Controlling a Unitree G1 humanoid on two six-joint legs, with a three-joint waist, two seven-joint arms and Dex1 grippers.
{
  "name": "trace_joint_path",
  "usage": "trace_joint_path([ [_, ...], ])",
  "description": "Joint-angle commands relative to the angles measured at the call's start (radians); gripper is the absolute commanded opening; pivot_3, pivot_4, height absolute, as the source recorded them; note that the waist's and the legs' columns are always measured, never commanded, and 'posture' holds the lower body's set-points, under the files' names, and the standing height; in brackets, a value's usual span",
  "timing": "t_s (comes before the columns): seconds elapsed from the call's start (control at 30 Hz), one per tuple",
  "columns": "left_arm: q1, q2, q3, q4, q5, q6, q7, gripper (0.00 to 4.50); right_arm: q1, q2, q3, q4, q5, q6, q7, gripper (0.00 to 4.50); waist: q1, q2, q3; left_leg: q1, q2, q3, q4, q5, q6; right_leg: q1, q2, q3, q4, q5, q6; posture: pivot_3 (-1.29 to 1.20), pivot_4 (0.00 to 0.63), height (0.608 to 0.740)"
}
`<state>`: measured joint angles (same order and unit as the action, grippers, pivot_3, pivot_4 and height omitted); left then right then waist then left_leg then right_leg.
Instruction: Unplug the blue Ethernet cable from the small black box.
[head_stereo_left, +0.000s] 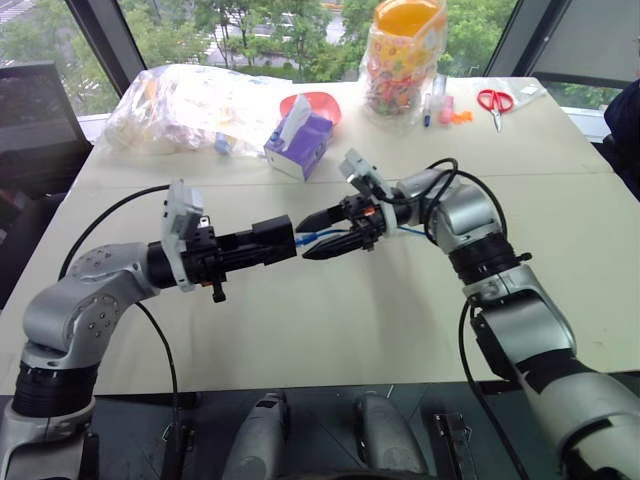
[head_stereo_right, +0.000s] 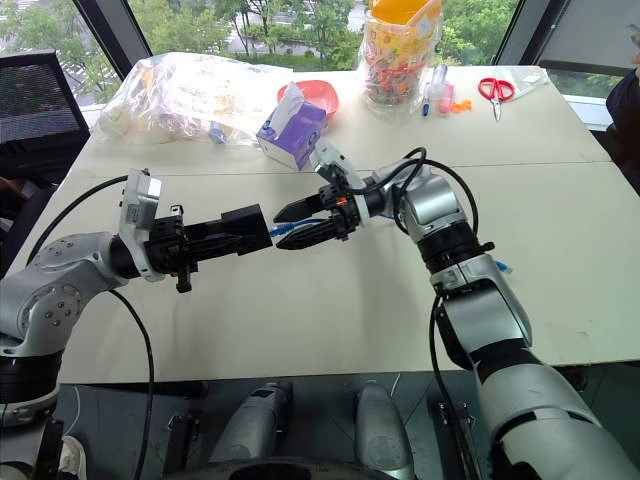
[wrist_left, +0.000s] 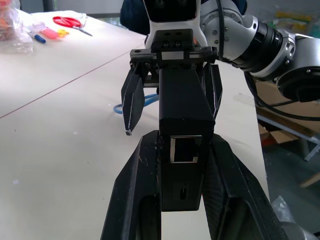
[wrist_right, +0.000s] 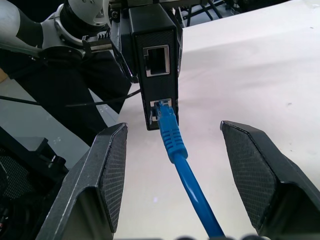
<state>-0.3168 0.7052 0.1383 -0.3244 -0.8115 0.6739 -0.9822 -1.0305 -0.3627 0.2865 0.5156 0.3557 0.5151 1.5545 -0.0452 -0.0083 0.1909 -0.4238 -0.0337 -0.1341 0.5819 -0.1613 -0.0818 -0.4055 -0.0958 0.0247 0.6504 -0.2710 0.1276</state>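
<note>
My left gripper (head_stereo_left: 262, 245) is shut on the small black box (head_stereo_left: 275, 238) and holds it level above the table, ports facing my right gripper. The blue Ethernet cable (wrist_right: 172, 137) has its plug seated in the box's lower port, below a vacant port on the box (wrist_right: 155, 60). My right gripper (head_stereo_left: 301, 241) faces the box with its fingers open, one on each side of the cable just behind the plug and touching neither. The cable runs back under the right wrist. In the left wrist view the box (wrist_left: 182, 125) sits between my left fingers.
At the table's far side stand a purple tissue box (head_stereo_left: 298, 140), a pink bowl (head_stereo_left: 322, 103), a clear plastic bag (head_stereo_left: 190, 105) and a bag of sweets (head_stereo_left: 403, 60). Markers (head_stereo_left: 438, 100) and red scissors (head_stereo_left: 495, 100) lie far right. The pale table (head_stereo_left: 350, 320) spreads below both hands.
</note>
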Motion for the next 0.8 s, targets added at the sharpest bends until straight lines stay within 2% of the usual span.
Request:
trace_joint_path([
  [0.03,0.005,0.011,0.025,-0.029,-0.003,-0.017,-0.004,0.48,-0.032,0.008,-0.022,-0.003,0.0,-0.013,0.011,2.82,0.0,0.0,0.0,0.0,0.0,0.0,0.0,0.0,0.0,0.0,0.0,0.0,0.0,0.0,0.0,0.0,0.15,0.726],
  [0.13,0.011,0.013,0.023,-0.029,0.001,-0.022,-0.009,0.48,-0.035,0.01,-0.023,0.001,-0.001,-0.013,0.012,1.78,0.0,0.0,0.0,0.0,0.0,0.0,0.0,0.0,0.0,0.0,0.0,0.0,0.0,0.0,0.0,0.0,0.15,0.726],
  [0.17,0.014,0.014,0.022,-0.029,0.003,-0.025,-0.011,0.48,-0.036,0.01,-0.023,0.003,-0.001,-0.013,0.012,1.14,0.0,0.0,0.0,0.0,0.0,0.0,0.0,0.0,0.0,0.0,0.0,0.0,0.0,0.0,0.0,0.0,0.15,0.726],
  [0.23,0.019,0.014,0.019,-0.031,0.008,-0.029,-0.014,0.48,-0.036,0.008,-0.023,0.001,-0.001,-0.012,0.014,0.24,0.0,0.0,0.0,0.0,0.0,0.0,0.0,0.0,0.0,0.0,0.0,0.0,0.0,0.0,0.0,0.0,0.15,0.726],
  [0.27,0.021,0.014,0.018,-0.031,0.011,-0.031,-0.015,0.48,-0.036,0.008,-0.024,0.001,-0.002,-0.011,0.016,0.08,0.0,0.0,0.0,0.0,0.0,0.0,0.0,0.0,0.0,0.0,0.0,0.0,0.0,0.0,0.0,0.0,0.15,0.726],
  [0.67,0.033,0.015,0.014,-0.036,0.012,-0.041,-0.02,0.48,-0.033,0.009,-0.031,0.003,-0.015,-0.007,0.001,0.08,0.0,0.0,0.0,0.0,0.0,0.0,0.0,0.0,0.0,0.0,0.0,0.0,0.0,0.0,0.0,0.0,0.15,0.726],
  [0.8,0.074,0.045,0.01,-0.061,0.041,-0.068,-0.044,0.48,-0.051,-0.011,-0.056,0.063,-0.027,-0.035,-0.01,0.08,-0.001,0.0,0.0,0.0,0.0,0.0,0.0,0.0,0.0,0.0,0.0,0.0,0.0,0.0,0.0,0.0,0.15,0.726],
])
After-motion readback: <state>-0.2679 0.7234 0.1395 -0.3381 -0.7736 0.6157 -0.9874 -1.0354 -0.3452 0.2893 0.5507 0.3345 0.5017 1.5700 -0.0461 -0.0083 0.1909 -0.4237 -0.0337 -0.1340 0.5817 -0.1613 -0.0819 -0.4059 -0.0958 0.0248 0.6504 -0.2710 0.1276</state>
